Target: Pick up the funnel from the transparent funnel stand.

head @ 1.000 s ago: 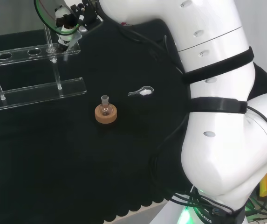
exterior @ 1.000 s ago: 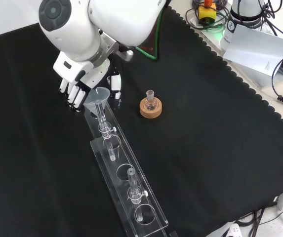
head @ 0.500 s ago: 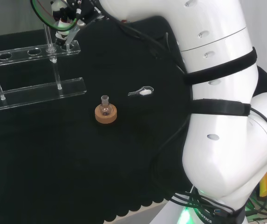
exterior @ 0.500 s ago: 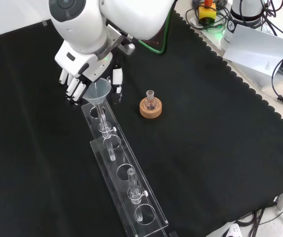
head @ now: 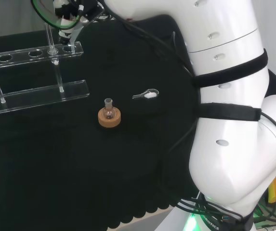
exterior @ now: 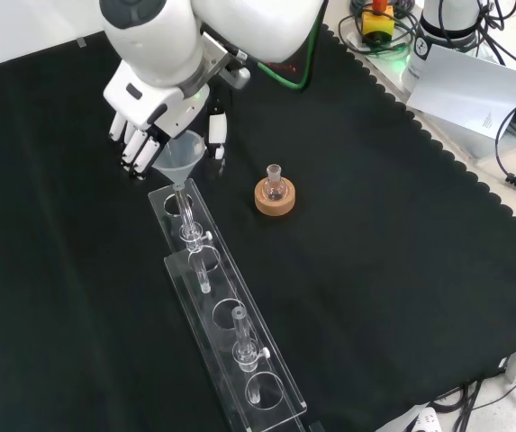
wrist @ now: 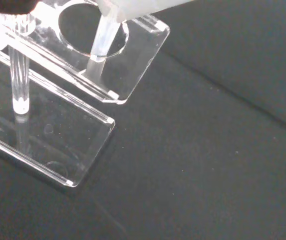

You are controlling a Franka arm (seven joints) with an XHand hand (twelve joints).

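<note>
My hand (exterior: 154,121) curled round the clear funnel (exterior: 178,155), stem seemingly at the end hole of the transparent stand (exterior: 226,337), small flask (exterior: 275,183) on its cork ring (exterior: 275,199) nearby.

On the black cloth (exterior: 402,252) we see a small round-bottomed flask (exterior: 275,185) upright in a cork ring (exterior: 275,198); in the head view, a small spatula (head: 146,95) lies just right of it.
</note>
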